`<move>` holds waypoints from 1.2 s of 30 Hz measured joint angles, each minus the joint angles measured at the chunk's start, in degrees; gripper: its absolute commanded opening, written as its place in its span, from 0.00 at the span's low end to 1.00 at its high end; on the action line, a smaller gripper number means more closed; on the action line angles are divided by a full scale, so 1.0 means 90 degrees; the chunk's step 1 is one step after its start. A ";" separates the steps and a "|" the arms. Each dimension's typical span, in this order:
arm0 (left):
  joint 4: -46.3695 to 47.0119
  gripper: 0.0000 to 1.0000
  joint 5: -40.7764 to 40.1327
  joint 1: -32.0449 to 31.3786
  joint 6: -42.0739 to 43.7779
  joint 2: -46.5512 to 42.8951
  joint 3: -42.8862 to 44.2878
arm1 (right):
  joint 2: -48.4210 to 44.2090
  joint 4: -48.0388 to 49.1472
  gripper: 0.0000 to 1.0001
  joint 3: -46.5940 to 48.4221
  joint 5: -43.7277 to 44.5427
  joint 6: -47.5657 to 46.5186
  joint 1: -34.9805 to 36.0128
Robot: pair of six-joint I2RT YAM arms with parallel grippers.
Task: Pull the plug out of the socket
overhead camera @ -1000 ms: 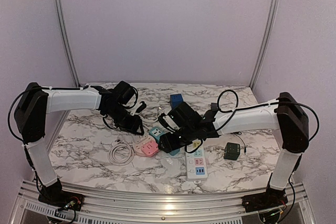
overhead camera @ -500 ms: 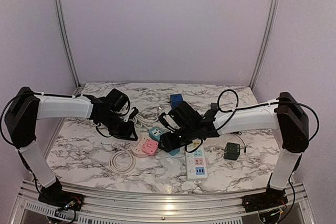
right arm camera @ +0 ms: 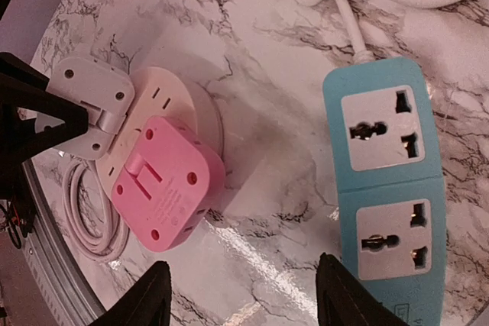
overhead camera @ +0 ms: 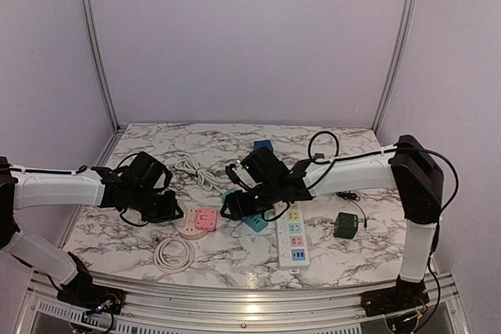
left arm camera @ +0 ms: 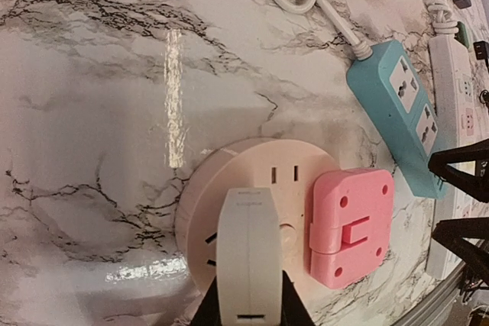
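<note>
A round cream socket [left arm camera: 243, 164] lies on the marble, with a white plug [left arm camera: 248, 246] and a pink square plug [left arm camera: 350, 227] sitting on its face. My left gripper [left arm camera: 248, 307] is shut on the white plug's sides. From the right wrist, the white plug [right arm camera: 85, 103] sits at the left rim of the socket [right arm camera: 187, 97], beside the pink plug [right arm camera: 164, 185]. My right gripper [right arm camera: 241, 295] hangs open over bare marble between the pink plug and a teal power strip [right arm camera: 386, 181]. From above, the left gripper [overhead camera: 171, 213] is at the socket [overhead camera: 190, 227].
A white power strip [overhead camera: 292, 242] lies right of the teal power strip [overhead camera: 254, 221]. A coiled white cable [overhead camera: 174, 254] sits near the front edge and a loose white cord [overhead camera: 196, 170] lies further back. A dark green adapter [overhead camera: 345, 225] stands on the right and a blue cube [overhead camera: 263, 146] at the back middle.
My left gripper closed on the white plug and drew back to the near left, taking the socket and pink plug along. The right arm shifted slightly left, still open.
</note>
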 measured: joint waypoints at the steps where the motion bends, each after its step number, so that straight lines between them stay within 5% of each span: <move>1: 0.0100 0.00 -0.0085 -0.0032 -0.0160 -0.0083 -0.0112 | 0.0080 0.0053 0.62 0.0029 -0.0066 0.0044 -0.0002; 14: 0.1287 0.00 -0.0719 -0.0374 -0.1783 -0.0376 -0.0838 | 0.0704 0.0697 0.63 0.0206 -0.1112 0.0702 -0.0219; 31: 0.1610 0.00 -0.0741 -0.0379 -0.2110 -0.0389 -0.0984 | 0.1290 0.1491 0.61 0.0595 -0.2047 0.1477 -0.0291; 36: 0.1664 0.00 -0.0748 -0.0379 -0.2113 -0.0352 -0.0984 | 0.1290 0.1559 0.52 0.0634 -0.2125 0.1566 -0.0308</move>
